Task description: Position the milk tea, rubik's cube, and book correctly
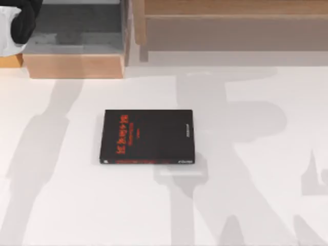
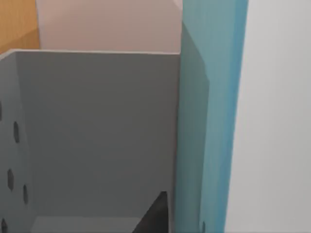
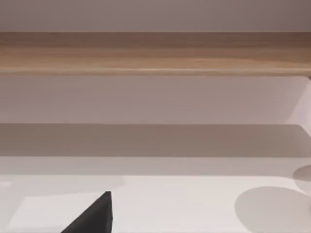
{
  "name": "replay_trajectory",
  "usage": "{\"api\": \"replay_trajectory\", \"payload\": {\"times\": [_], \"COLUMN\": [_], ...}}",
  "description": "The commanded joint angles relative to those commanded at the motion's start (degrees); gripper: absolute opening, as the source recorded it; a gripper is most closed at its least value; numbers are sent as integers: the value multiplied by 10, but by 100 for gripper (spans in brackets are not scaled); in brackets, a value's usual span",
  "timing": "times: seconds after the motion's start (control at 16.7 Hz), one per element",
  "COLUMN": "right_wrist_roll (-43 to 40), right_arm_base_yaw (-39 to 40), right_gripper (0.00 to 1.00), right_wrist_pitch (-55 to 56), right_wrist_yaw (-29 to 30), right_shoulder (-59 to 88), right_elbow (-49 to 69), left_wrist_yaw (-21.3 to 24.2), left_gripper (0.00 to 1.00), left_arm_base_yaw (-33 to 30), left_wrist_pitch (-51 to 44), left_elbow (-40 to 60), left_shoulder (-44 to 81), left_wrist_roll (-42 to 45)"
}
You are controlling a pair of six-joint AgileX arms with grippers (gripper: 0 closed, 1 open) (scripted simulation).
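Nearest, at the centre of the white table (image 1: 246,205), lies the black book (image 1: 147,136) with red lettering, flat, cover up and square to the table edge. Nothing touches it. It is the book the task means.

Farther back, at about 11 o'clock from it, stands a wooden box (image 1: 74,65) with a grey inside. The left arm (image 1: 23,20) hangs over the box's 9 o'clock corner. In its wrist view the left gripper (image 2: 155,218) looks down into the grey compartment. A panel (image 2: 209,121), light blue, stands on edge there, close along one grey wall. I cannot tell whether the jaws are clenched or released.

At about 1 o'clock from the black book runs a long wooden shelf (image 1: 230,23). The right gripper (image 3: 92,216) faces that shelf low over the table, and I cannot tell the state of its jaws either.

The risk, as I judge it, lies with placing the book. If it is let go before its lower edge is seated, it may lean and fall. If the gripper lifts away crooked, it may drag the cover or knock the box wall. Mistaking the blue panel for the book would be a further error.
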Motion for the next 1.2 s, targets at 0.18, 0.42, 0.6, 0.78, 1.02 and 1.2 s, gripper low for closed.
{"api": "replay_trajectory", "payload": {"times": [0.18,0.42,0.6,0.78,1.02,1.2], "right_wrist_roll": [0,0,0,0,0,0], "right_arm_base_yaw": [0,0,0,0,0,0], "right_gripper": [100,100,100,100,100,100], "right_wrist_pitch": [0,0,0,0,0,0], "right_wrist_yaw": [0,0,0,0,0,0], "right_shoulder": [0,0,0,0,0,0], "right_elbow": [0,0,0,0,0,0], "left_wrist_yaw": [0,0,0,0,-1,-2], "left_gripper": [25,0,0,0,0,0], "left_arm_base_yaw": [0,0,0,0,-1,-2], "left_wrist_pitch": [0,0,0,0,-3,-9], "left_elbow": [0,0,0,0,-4,-12], "left_shoulder": [0,0,0,0,-8,-22], "left_wrist_roll": [0,0,0,0,1,1]}}
